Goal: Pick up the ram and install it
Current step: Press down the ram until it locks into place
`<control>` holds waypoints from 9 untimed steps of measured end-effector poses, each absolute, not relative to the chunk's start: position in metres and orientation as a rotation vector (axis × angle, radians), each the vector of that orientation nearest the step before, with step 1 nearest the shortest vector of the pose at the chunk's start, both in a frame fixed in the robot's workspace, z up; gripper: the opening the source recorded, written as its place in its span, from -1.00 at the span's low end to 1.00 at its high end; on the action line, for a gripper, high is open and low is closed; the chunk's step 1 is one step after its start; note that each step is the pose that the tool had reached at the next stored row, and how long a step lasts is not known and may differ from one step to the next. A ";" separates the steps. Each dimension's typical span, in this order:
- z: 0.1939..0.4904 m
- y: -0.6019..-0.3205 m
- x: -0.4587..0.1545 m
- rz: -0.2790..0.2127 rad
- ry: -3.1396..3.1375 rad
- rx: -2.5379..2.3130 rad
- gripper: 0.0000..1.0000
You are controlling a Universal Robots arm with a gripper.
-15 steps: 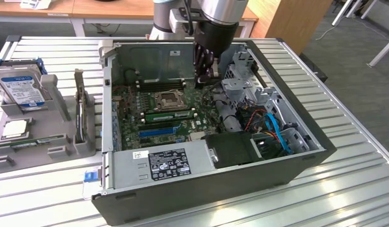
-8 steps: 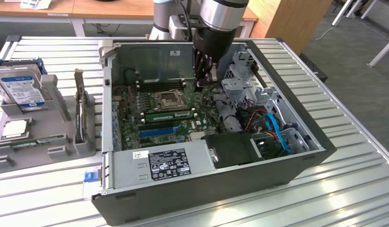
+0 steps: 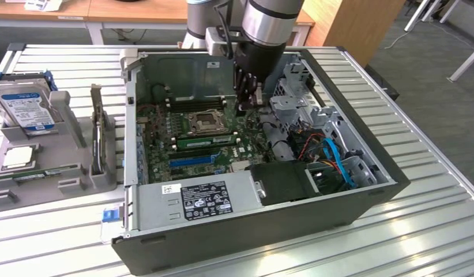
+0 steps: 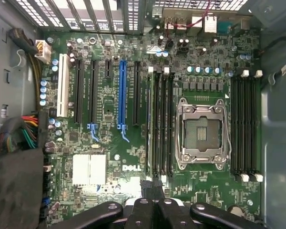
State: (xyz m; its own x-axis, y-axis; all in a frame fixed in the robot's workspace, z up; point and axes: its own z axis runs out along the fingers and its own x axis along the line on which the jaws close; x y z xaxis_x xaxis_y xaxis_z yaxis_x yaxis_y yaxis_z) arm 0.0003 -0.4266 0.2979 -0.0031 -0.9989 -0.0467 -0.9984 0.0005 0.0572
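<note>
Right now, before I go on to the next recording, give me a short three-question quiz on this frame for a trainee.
1. True or false: the gripper stands wide open above the motherboard.
2. Where is the green ram stick? A) standing on edge on the motherboard, beside the CPU socket; B) lying flat across the CPU socket; C) clamped in the gripper.
3. Fill in: among the black expansion slots, one long expansion slot is coloured ____.

Key: 1 false, the gripper is shut with nothing in it. 2 A. 3 blue.
</note>
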 end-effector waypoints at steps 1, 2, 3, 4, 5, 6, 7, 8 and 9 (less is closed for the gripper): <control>0.296 -0.427 0.000 -0.116 -2.217 2.213 -0.80; 0.295 -0.427 0.000 -0.116 -2.217 2.213 -0.80; 0.293 -0.427 0.000 -0.117 -2.217 2.214 -0.80; 0.292 -0.427 0.000 -0.118 -2.218 2.214 -0.80; 0.291 -0.427 0.000 -0.118 -2.218 2.214 -0.80; 0.289 -0.427 0.000 -0.119 -2.218 2.215 -0.80; 0.288 -0.427 0.000 -0.120 -2.219 2.215 -0.80; 0.287 -0.427 0.000 -0.120 -2.219 2.215 -0.80; 0.285 -0.427 0.000 -0.121 -2.219 2.215 -0.80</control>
State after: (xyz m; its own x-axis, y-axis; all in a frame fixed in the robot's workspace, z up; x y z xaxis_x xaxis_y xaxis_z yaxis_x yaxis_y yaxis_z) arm 0.0004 -0.4266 0.2849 -0.0031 -0.9987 -0.0517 -0.9984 0.0001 0.0571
